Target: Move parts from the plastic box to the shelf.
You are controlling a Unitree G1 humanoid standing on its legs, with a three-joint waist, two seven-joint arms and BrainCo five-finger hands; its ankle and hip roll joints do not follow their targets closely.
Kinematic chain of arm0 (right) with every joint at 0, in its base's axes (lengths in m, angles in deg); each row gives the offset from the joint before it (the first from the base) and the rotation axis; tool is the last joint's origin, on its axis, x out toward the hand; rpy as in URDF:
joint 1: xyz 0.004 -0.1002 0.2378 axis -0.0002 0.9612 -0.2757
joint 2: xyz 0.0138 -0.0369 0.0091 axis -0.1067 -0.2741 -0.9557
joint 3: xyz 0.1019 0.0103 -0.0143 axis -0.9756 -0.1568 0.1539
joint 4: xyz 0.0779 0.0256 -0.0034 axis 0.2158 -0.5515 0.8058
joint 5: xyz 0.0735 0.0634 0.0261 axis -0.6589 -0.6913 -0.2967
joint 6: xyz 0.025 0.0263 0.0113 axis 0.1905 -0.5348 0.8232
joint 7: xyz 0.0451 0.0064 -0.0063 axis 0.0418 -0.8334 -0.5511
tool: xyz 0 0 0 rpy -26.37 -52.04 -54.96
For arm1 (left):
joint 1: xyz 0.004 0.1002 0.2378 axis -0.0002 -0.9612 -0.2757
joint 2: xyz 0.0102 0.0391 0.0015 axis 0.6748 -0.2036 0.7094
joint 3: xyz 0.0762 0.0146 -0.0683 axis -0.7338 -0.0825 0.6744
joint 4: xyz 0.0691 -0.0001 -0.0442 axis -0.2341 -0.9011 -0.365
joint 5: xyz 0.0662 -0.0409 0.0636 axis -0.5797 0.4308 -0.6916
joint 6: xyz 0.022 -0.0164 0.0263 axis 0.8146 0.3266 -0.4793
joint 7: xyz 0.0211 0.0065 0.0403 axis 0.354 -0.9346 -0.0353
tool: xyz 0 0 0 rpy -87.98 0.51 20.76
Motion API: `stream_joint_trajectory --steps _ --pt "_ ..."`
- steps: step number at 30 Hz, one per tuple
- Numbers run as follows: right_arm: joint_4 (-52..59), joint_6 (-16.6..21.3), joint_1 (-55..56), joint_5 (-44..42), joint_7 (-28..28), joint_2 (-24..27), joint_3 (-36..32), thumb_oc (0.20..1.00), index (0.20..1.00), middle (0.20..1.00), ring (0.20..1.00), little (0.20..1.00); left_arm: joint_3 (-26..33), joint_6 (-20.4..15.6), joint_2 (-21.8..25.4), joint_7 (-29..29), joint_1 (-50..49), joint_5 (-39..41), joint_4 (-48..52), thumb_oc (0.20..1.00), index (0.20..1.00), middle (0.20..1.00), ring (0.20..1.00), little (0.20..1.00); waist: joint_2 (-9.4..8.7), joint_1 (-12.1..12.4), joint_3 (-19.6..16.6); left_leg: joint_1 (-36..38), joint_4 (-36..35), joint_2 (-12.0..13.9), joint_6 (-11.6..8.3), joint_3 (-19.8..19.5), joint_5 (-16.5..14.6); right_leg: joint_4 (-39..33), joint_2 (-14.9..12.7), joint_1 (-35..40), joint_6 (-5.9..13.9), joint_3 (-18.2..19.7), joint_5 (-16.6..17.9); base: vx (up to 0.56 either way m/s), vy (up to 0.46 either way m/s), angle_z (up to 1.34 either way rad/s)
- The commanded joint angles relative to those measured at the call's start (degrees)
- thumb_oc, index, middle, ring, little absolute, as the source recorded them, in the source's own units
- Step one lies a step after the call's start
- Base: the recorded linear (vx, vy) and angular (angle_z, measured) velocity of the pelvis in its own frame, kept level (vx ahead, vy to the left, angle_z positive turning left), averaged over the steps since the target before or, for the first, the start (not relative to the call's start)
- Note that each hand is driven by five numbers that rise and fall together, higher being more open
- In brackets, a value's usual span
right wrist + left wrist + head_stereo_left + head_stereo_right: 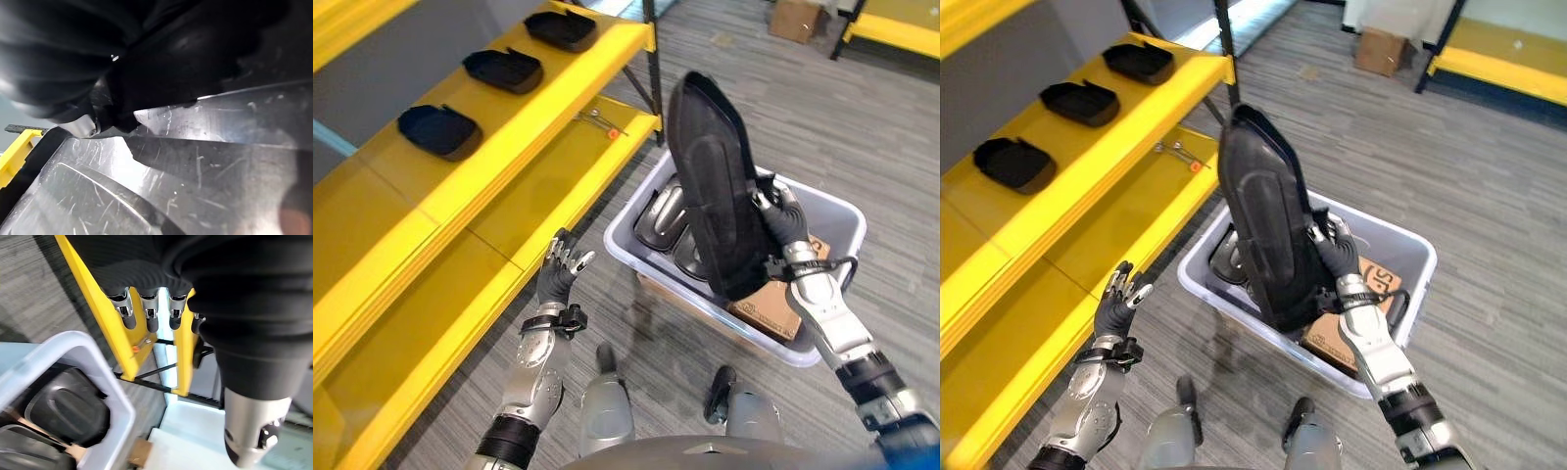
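I see the long black moulded part (713, 186) held upright above the plastic box (837, 220), clasped near its middle by my right hand (781, 217), whose fingers curl round its right edge while the upper end rises free. The part is glossy, elongated and tapered to a rounded top, with a raised oval panel along its middle; in the right wrist view its surface (195, 166) shows fine scratches. Beneath it the pale grey box sits on the carpeted floor (783, 108), holding further dark parts (664, 217) and a brown cardboard carton (771, 308). My left hand (558, 272) is raised beside the yellow shelf (460, 201), fingers loosely spread and holding nothing. On the middle level of the shelf lie three smaller black trays (440, 130) in a row, well apart from each other.
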Motion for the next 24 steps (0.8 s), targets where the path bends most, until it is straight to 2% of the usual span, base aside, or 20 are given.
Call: stream_joint_trajectory --steps 1,2,4,5,6,7,8,9,11,13,14,15,16,17,18,19,20,21,24 --pt "4.8 3.2 0.0 -1.7 0.1 -0.6 -3.4 0.2 0.2 0.2 0.2 0.2 2.1 -1.8 0.7 1.1 2.8 1.1 1.5 1.0 1.0 1.0 1.0 1.0 -0.32 -2.2 -1.7 0.4 -4.6 0.7 -3.63 -0.7 5.7 -2.4 -3.2 4.0 6.02 3.4 3.4 0.07 0.166 0.63" --pt "5.4 3.1 1.4 -1.6 0.0 -0.7 -4.3 0.2 0.2 0.2 0.2 0.2 2.1 -1.5 0.7 1.5 2.2 1.0 1.6 1.0 1.0 1.0 1.0 1.0 -0.39 -2.4 -1.9 0.6 -4.0 0.1 -3.49 0.1 4.2 -2.1 -4.7 5.2 6.79 2.8 3.6 0.1 0.265 0.17" --pt "4.7 2.6 1.5 -1.7 0.2 -1.3 -4.5 0.2 0.2 0.2 0.2 0.2 2.2 -1.8 1.4 1.5 2.3 0.6 1.7 1.0 1.0 1.0 1.0 1.0 -0.79 -1.9 -1.5 -0.9 -0.4 -1.5 -3.28 -1.5 2.1 -3.4 -6.6 7.0 7.63 2.3 5.5 0.09 0.268 0.18" --pt "4.9 2.5 2.6 -1.5 0.1 -1.8 -5.0 0.2 0.2 0.2 0.2 0.2 3.3 -1.7 2.4 1.7 2.0 0.7 2.3 1.0 1.0 1.0 1.0 1.0 -1.65 -1.3 -1.3 -2.6 1.9 -2.2 -2.92 -0.8 0.8 -4.6 -8.1 8.6 8.18 1.0 7.0 0.05 0.177 0.37" --pt "4.9 2.5 2.6 -1.5 0.1 -1.9 -5.0 0.2 0.2 0.2 0.2 0.2 3.3 -1.7 2.5 1.7 1.9 0.8 2.4 1.0 1.0 1.0 1.0 1.0 -1.7 -1.4 -1.3 -2.6 2.0 -2.2 -2.87 -0.9 0.7 -4.6 -8.1 8.6 8.24 1.0 7.1 0.13 0.327 0.64" --pt "4.9 2.0 3.1 -1.6 -0.7 -2.8 -4.5 0.2 0.2 0.2 0.2 0.2 4.5 -2.1 3.1 1.3 0.9 0.2 2.9 1.0 1.0 1.0 1.0 1.0 -2.95 -0.2 -1.6 -4.6 6.4 -4.6 -1.7 -2.0 -2.9 -6.7 -10.9 10.8 9.88 0.0 11.2 0.13 0.308 0.48" --pt "4.7 2.0 3.0 -1.8 -0.9 -3.2 -4.1 0.2 0.2 0.2 0.2 0.2 4.8 -2.1 3.1 1.2 0.7 0.2 2.9 1.0 1.0 1.0 1.0 1.0 -3.2 0.3 -1.8 -5.2 7.2 -5.4 -1.06 -2.2 -4.1 -7.3 -11.5 11.3 10.27 -0.2 12.1 0.21 0.444 0.51" --pt "4.3 1.9 3.0 -2.1 -1.3 -4.0 -3.4 0.2 0.2 0.2 0.2 0.2 5.8 -2.2 3.7 1.1 0.2 0.1 3.8 1.0 1.0 1.0 1.0 1.0 -4.04 1.5 -2.4 -7.8 11.0 -7.2 -0.17 -3.0 -6.4 -8.9 -13.3 12.8 11.34 -1.1 15.7 0.15 0.284 0.26" --pt "3.8 1.5 3.1 -2.9 -1.9 -4.9 -2.5 0.2 0.2 0.2 0.2 0.2 6.2 -2.1 3.8 1.0 0.2 -0.5 3.9 1.0 1.0 1.0 1.0 1.0 -4.6 2.4 -3.2 -8.7 11.5 -9.5 1.1 -3.7 -8.2 -10.0 -15.0 13.9 12.29 -2.0 19.1 0.14 0.265 0.43" --pt "3.4 1.2 3.0 -4.5 -2.4 -5.9 -1.4 0.2 0.2 0.2 0.2 0.2 6.1 -1.7 4.0 0.7 0.4 -1.9 3.7 1.0 1.0 1.0 1.0 1.0 -4.97 3.0 -4.4 -8.7 10.3 -12.6 2.92 -4.4 -8.9 -9.7 -17.1 14.7 13.19 -2.4 24.9 0.15 0.275 0.47" --pt "3.4 1.1 2.5 -5.1 -2.7 -6.4 -0.8 0.2 0.2 0.2 0.2 0.2 6.3 -1.7 4.2 0.5 0.7 -2.3 3.5 1.0 1.0 1.0 1.0 1.0 -4.97 2.9 -4.6 -8.3 9.5 -13.9 3.89 -4.6 -9.0 -8.4 -17.6 13.8 13.18 -1.7 26.6 0.13 0.28 0.58" --pt "3.4 1.2 2.2 -5.5 -2.9 -6.7 -0.4 0.2 0.2 0.2 0.2 0.2 6.3 -1.7 4.4 0.1 0.9 -2.9 3.3 1.0 1.0 1.0 1.0 1.0 -4.64 2.6 -4.7 -7.5 8.0 -15.0 4.77 -5.0 -8.6 -6.0 -17.2 12.5 12.59 0.3 26.6 0.07 0.294 0.7" --pt "3.6 1.3 2.2 -5.8 -3.0 -6.8 -0.3 0.2 0.2 0.2 0.2 0.2 6.3 -1.7 4.5 -0.3 1.2 -3.6 3.2 1.0 1.0 1.0 1.0 1.0 -4.51 2.2 -5.0 -6.9 5.2 -16.4 5.88 -5.2 -6.6 -4.7 -16.0 10.7 10.97 3.0 26.1 0.03 0.206 0.65" --pt "3.6 1.3 2.2 -5.8 -3.0 -6.8 -0.2 0.2 0.2 0.2 0.2 0.2 6.3 -1.7 4.5 -0.3 1.2 -3.6 3.2 1.0 1.0 1.0 1.0 1.0 -4.6 2.3 -5.1 -6.9 5.0 -16.4 5.87 -5.1 -6.4 -4.5 -16.1 10.4 10.95 3.2 26.0 0.07 0.195 0.65" --pt "3.8 1.5 1.9 -6.3 -3.3 -6.7 0.1 0.2 0.2 0.2 0.2 0.2 6.3 -1.8 4.7 -0.7 1.5 -4.2 3.1 1.0 1.0 1.0 1.0 1.0 -3.98 1.9 -5.2 -5.1 1.5 -17.0 6.09 -6.2 -5.4 -3.4 -12.6 8.0 9.75 6.4 23.0 0.18 0.205 0.63" --pt "3.5 1.7 1.3 -6.6 -3.5 -6.9 0.4 0.2 0.2 0.2 0.2 0.2 6.6 -2.0 4.5 -1.1 2.2 -4.6 2.9 1.0 1.0 1.0 1.0 1.0 -3.32 1.6 -5.0 -2.2 -2.0 -17.8 6.24 -6.7 -4.8 -3.2 -9.4 5.5 8.5 6.8 18.3 0.27 0.223 0.63" --pt "3.0 1.9 0.9 -7.2 -3.5 -7.2 0.6 0.2 0.2 0.2 0.2 0.2 6.7 -2.1 4.2 -1.5 2.5 -4.9 2.8 1.0 1.0 1.0 1.0 1.0 -2.95 1.1 -4.3 0.2 -3.8 -18.1 6.23 -7.8 -4.7 -4.1 -6.9 3.5 7.74 7.7 15.6 0.23 0.122 0.61" --pt "2.6 2.0 0.7 -7.4 -3.4 -7.2 0.8 0.2 0.2 0.2 0.2 0.2 6.5 -2.2 3.8 -1.8 2.9 -4.9 2.8 1.0 1.0 1.0 1.0 1.0 -2.76 0.7 -3.6 1.0 -4.1 -18.0 6.19 -8.5 -4.8 -4.8 -4.7 1.9 7.33 9.2 14.1 0.15 -0.005 0.47" --pt "2.9 2.4 0.3 -8.6 -3.3 -7.1 0.9 0.2 0.2 0.2 0.2 0.2 5.6 -2.2 3.2 -1.9 3.9 -4.7 2.0 1.0 1.0 1.0 1.0 1.0 -3.02 -1.9 -2.0 3.4 -5.5 -19.4 6.14 -12.8 -4.6 -8.4 5.2 -4.2 7.24 22.1 13.1 0.14 -0.054 0.67"
